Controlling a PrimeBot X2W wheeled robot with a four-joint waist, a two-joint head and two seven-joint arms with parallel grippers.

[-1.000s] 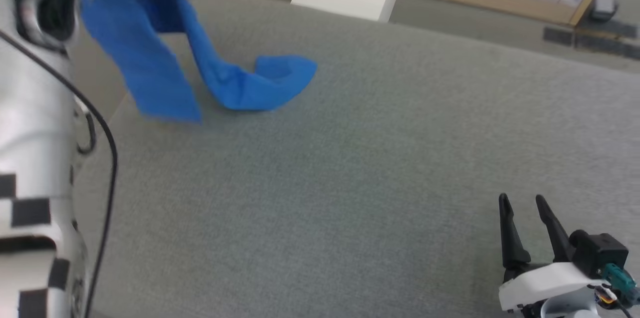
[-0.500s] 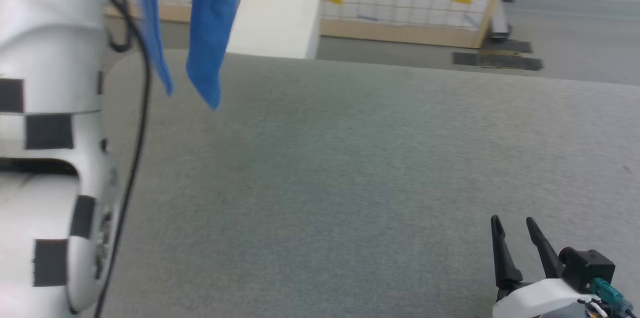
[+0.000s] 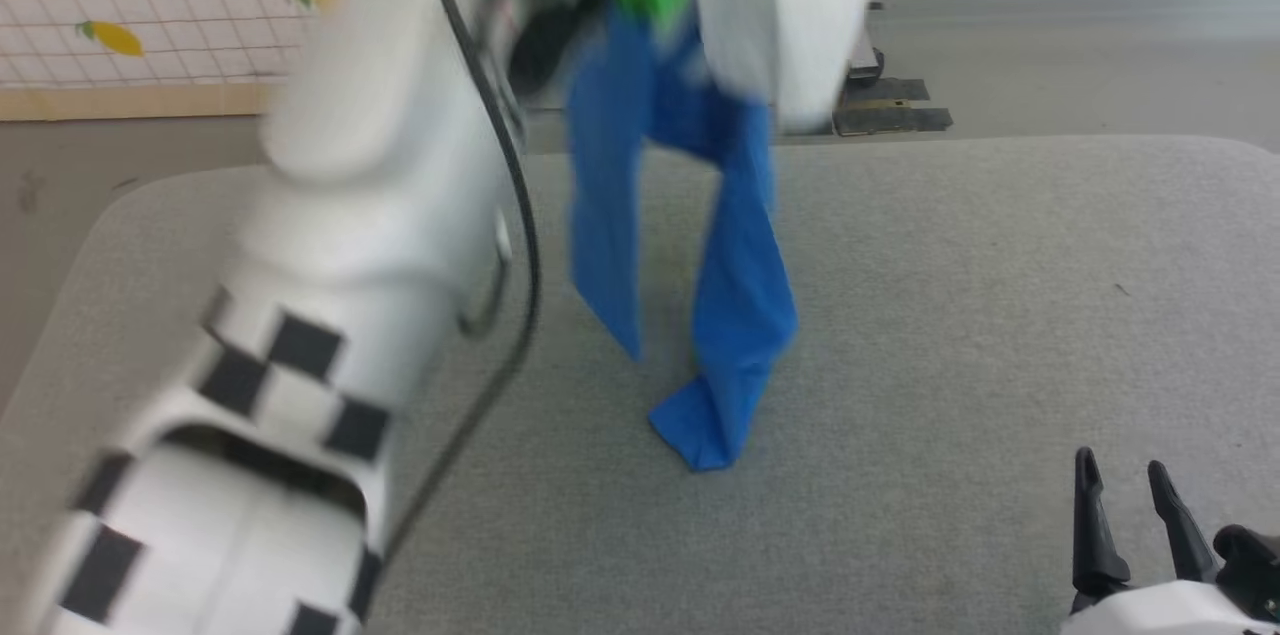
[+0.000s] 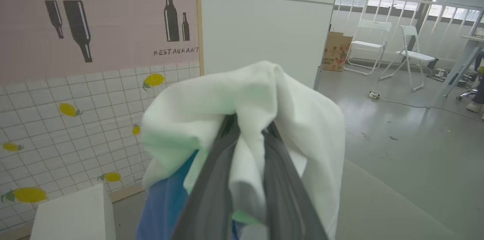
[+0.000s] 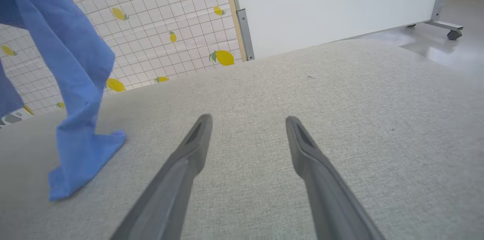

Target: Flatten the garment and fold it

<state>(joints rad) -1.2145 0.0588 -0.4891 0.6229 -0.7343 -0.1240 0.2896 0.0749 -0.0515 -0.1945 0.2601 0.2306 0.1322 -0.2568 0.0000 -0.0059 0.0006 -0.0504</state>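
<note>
The garment hangs bunched from my left gripper (image 4: pixel 249 126), whose two dark fingers are shut on a fold of its white body (image 4: pixel 242 96). In the head view the white cloth (image 3: pixel 790 15) sits high at the top centre, and two blue sleeves (image 3: pixel 740 295) dangle from it. The longer sleeve's tip touches the grey surface. My right gripper (image 3: pixel 1125 480) stands open and empty at the lower right, low over the surface. In the right wrist view the right gripper (image 5: pixel 247 121) has the blue sleeve (image 5: pixel 79 81) to its left, well apart.
My pale left forearm (image 3: pixel 300 315) with black checker marks covers the left of the head view. The grey padded tabletop (image 3: pixel 950 315) spreads wide. A white box (image 4: pixel 72 213), a lemon-tiled panel (image 5: pixel 170 24) and a white partition (image 5: pixel 332 2) stand beyond its far edge.
The head camera has swung, so the whole picture shifted. The garment hung free of the surface half a second ago; now one blue sleeve tip rests on it. The right gripper stays open.
</note>
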